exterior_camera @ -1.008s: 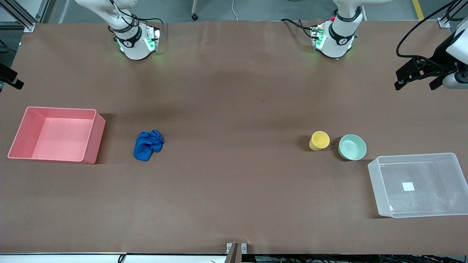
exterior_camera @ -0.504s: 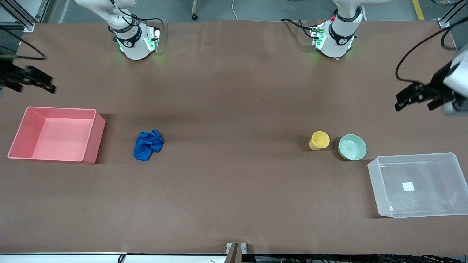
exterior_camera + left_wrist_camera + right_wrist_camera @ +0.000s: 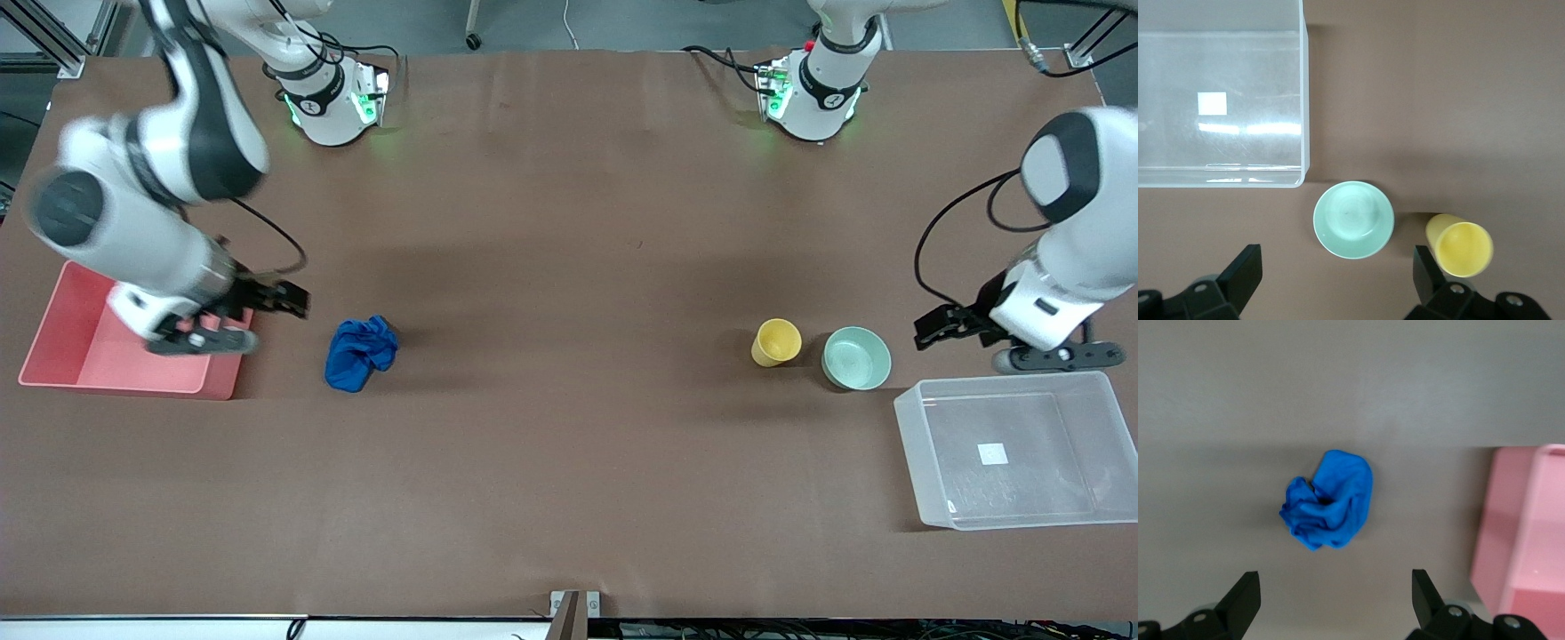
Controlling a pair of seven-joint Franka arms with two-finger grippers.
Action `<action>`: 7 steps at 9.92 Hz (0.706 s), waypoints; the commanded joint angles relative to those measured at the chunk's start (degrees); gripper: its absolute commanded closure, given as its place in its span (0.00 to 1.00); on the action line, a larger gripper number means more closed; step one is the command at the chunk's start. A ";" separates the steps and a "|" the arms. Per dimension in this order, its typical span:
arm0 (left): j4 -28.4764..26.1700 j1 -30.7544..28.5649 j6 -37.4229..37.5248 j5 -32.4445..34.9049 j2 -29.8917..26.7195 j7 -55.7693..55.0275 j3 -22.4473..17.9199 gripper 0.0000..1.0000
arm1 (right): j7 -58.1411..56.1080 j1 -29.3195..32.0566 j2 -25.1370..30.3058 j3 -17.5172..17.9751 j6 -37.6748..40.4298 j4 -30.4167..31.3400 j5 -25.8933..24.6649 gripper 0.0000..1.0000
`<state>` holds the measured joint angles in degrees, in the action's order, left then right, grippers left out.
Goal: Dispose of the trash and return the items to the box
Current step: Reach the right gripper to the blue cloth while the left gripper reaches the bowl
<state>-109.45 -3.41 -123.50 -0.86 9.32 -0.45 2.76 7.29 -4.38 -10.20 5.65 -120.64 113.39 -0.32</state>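
Observation:
The trash, a deep blue cloth wad [image 3: 360,354], lies on the brown table beside the pink bin [image 3: 89,366]. The yellow cup [image 3: 776,342] and the mint-green bowl [image 3: 856,357] stand side by side near the clear box [image 3: 1022,498]. My right gripper [image 3: 283,300] is open and empty over the table between the pink bin and the cloth. My left gripper [image 3: 941,327] is open and empty over the table beside the bowl. The right wrist view shows the cloth [image 3: 1330,500] ahead of the open gripper [image 3: 1336,600]. The left wrist view shows the bowl [image 3: 1353,219], cup [image 3: 1459,247] and box [image 3: 1301,100] ahead of the open gripper [image 3: 1336,280].
The pink bin is partly covered by the right arm in the front view, and its corner shows in the right wrist view [image 3: 1525,540]. The clear box holds only a white label [image 3: 992,454]. Both arm bases stand along the table edge farthest from the front camera.
Both arms have swung in from the table's ends. The right gripper came over the pink bin toward the cloth, and the left gripper came toward the bowl. The objects have not moved.

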 commanded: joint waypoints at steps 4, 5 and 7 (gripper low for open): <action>-10.06 -0.98 -19.62 0.95 9.38 1.77 0.14 0.00 | 1.32 -3.00 -10.53 -0.20 -21.55 9.39 -3.79 0.00; -11.73 -1.33 -23.15 0.95 10.96 1.77 0.14 0.00 | 1.58 -2.39 -11.94 -0.20 -22.96 9.92 -6.94 0.00; -11.66 -2.65 -26.08 0.95 14.39 1.69 0.32 0.00 | 1.58 -2.21 -12.39 -0.29 -27.44 12.20 -7.24 0.00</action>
<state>-120.48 -5.25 -147.28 -0.85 21.08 1.00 2.80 7.94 -7.06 -23.56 5.18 -145.63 123.46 -6.20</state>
